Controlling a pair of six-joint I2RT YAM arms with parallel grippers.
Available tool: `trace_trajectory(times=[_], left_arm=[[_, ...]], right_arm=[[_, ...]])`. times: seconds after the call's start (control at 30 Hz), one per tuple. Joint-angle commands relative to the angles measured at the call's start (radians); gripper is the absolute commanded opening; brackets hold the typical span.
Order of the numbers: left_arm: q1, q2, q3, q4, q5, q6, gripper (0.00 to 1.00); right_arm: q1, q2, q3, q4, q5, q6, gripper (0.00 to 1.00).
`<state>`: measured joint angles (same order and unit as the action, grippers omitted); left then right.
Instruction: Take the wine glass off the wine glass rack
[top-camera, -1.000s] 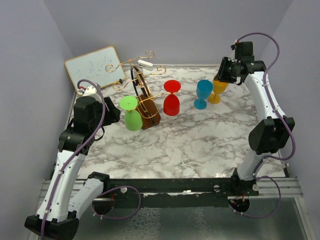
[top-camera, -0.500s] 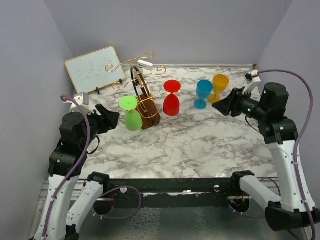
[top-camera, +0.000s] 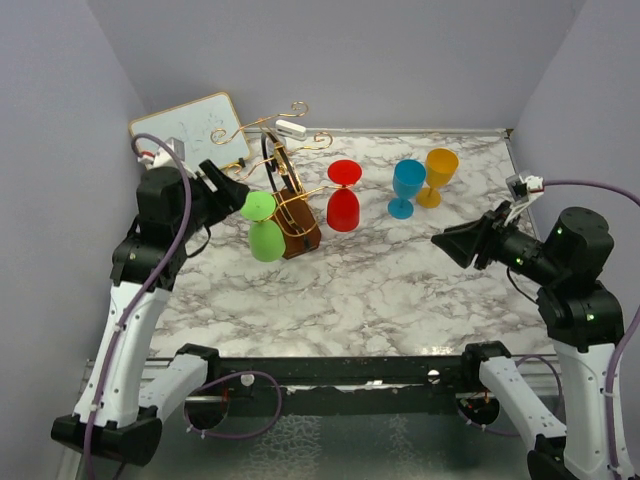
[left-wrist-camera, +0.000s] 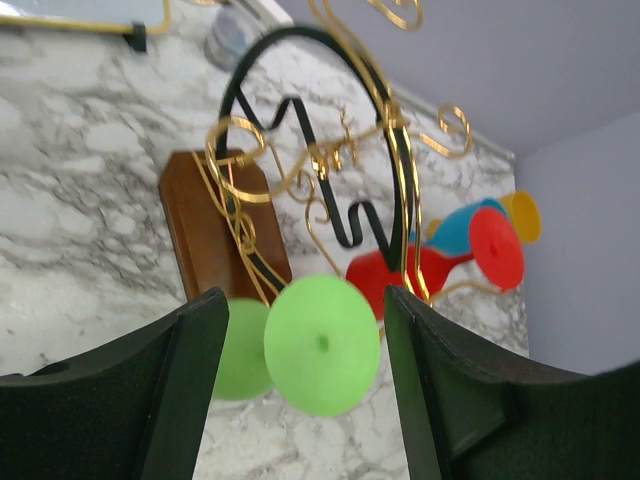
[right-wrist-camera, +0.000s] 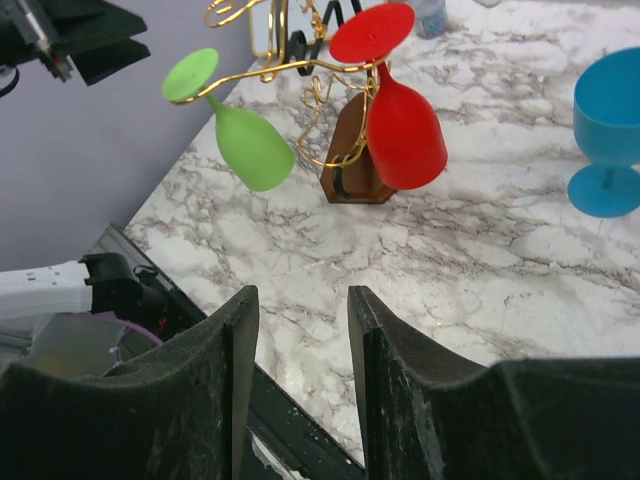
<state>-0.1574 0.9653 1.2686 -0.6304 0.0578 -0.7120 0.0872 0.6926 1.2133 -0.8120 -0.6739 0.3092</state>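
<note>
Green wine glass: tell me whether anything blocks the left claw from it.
Nothing visible does. The open left claw faces the foot of the green wine glass directly, with only air between them. The wire of the wine glass rack cradles the stem behind that foot, not in front.

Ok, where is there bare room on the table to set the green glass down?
The widest bare marble is the near half, in front of the rack with its green glass and red glass. A narrower gap lies between the red glass and blue glass. It's crowded around the rack and by the yellow glass.
</note>
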Motion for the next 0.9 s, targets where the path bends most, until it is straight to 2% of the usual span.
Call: trace_trajectory(times=[0.0, 0.13, 0.2, 0.27, 0.37, 0.4, 0.5, 0.57, 0.67, 0.87], left_arm=[[0.189, 0.119, 0.272, 0.082, 0.113, 0.040, 0.65], [0.268, 0.280, 0.442, 0.265, 0.339, -0.015, 0.63], [0.329, 0.357, 0.484, 0.304, 0.450, -0.077, 0.59], [0.431, 0.384, 0.394, 0.385, 0.607, -0.189, 0.53], [0.597, 0.293, 0.006, 0.815, 0.826, -0.502, 0.45], [0.625, 0.250, -0.082, 0.826, 0.856, -0.527, 0.44], [0.623, 0.096, -0.158, 0.558, 0.786, -0.298, 0.47], [0.616, 0.010, -0.210, 0.483, 0.779, -0.249, 0.49], [0.580, -0.040, -0.270, 0.462, 0.803, -0.228, 0.52], [0.479, -0.014, -0.338, 0.559, 0.852, -0.269, 0.53]], right_arm=[[0.002, 0.064, 0.058, -0.045, 0.034, -0.038, 0.41], [0.002, 0.136, 0.052, 0.005, 0.033, -0.067, 0.41], [0.002, 0.171, 0.045, 0.042, 0.023, -0.070, 0.41], [0.002, 0.205, 0.041, 0.074, 0.014, -0.073, 0.41], [0.002, 0.250, 0.040, 0.116, 0.004, -0.073, 0.41], [0.002, 0.262, 0.039, 0.128, -0.002, -0.072, 0.41], [0.002, 0.298, 0.029, 0.156, -0.033, -0.064, 0.41], [0.002, 0.318, 0.019, 0.173, -0.060, -0.065, 0.41], [0.002, 0.341, -0.003, 0.202, -0.093, -0.046, 0.42], [0.002, 0.324, -0.051, 0.227, -0.108, -0.023, 0.43]])
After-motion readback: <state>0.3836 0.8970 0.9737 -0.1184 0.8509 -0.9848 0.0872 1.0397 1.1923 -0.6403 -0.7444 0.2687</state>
